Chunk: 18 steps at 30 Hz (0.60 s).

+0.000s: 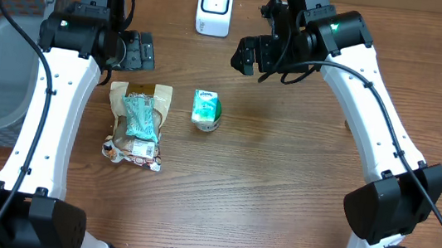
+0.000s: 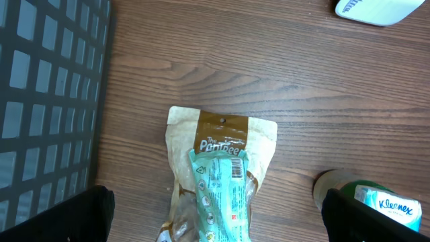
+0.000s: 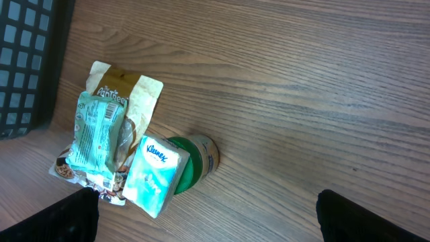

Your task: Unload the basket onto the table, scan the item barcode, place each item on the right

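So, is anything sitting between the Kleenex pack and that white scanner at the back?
Nothing visible does. Only bare wooden table lies between the Kleenex pack and the white scanner; the brown pouch lies off to one side, clear of that path.

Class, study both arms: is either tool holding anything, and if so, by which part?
Nothing is held. The left tool and the right tool both stand open and empty; the pouch and tissue pack lie clear of them.
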Tool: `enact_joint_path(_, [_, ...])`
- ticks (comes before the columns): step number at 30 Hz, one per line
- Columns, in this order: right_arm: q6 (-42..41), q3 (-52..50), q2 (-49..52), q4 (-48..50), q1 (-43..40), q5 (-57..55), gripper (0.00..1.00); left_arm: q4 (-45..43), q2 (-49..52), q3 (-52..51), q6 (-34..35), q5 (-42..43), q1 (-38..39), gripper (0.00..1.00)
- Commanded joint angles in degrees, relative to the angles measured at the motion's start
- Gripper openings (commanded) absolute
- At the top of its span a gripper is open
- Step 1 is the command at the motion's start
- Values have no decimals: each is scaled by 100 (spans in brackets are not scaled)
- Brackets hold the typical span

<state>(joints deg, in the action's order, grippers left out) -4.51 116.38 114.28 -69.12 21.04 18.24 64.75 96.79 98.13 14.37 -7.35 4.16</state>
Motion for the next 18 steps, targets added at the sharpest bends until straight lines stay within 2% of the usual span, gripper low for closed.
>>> enact_joint_path(1, [-20, 98, -122, 4, -20, 72, 100, -9, -15, 114, -109, -52, 37, 100])
enact_joint_path(18, [-20, 98, -122, 4, -20, 72, 100, -11, -15, 114, -109, -52, 70, 100])
